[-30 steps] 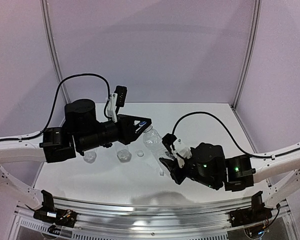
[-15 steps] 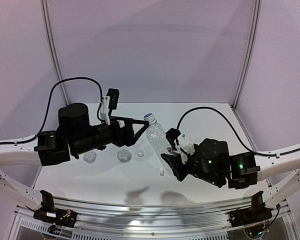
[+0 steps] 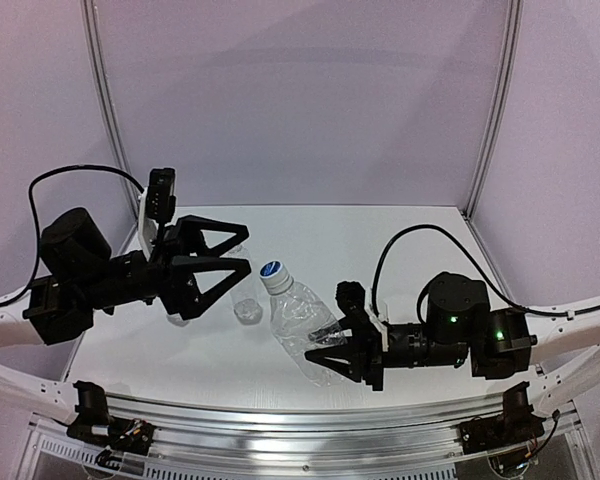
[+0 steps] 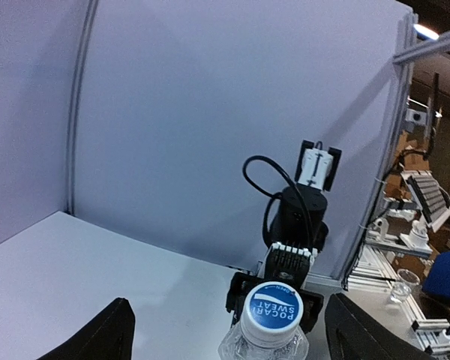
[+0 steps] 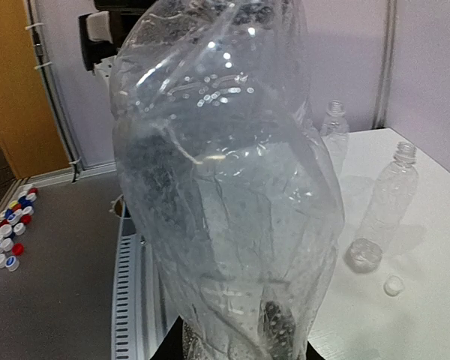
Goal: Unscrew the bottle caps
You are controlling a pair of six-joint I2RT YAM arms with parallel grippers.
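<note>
— Grippers now?
— L gripper [image 3: 232,255] wide open, empty, apart from the blue-top cap [image 3: 274,272]. R gripper [image 3: 327,356] clamped on the bottle [image 3: 300,322] base; bottle tilted over near edge, mid-table.
— Rest?
— Uncapped bottles [image 5: 396,187] and loose cap [image 5: 394,285] toward left edge.

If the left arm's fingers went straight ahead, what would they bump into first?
Probably the blue-topped cap on the bottle held by the right gripper; it sits just ahead between the open left fingers, depth uncertain.
</note>
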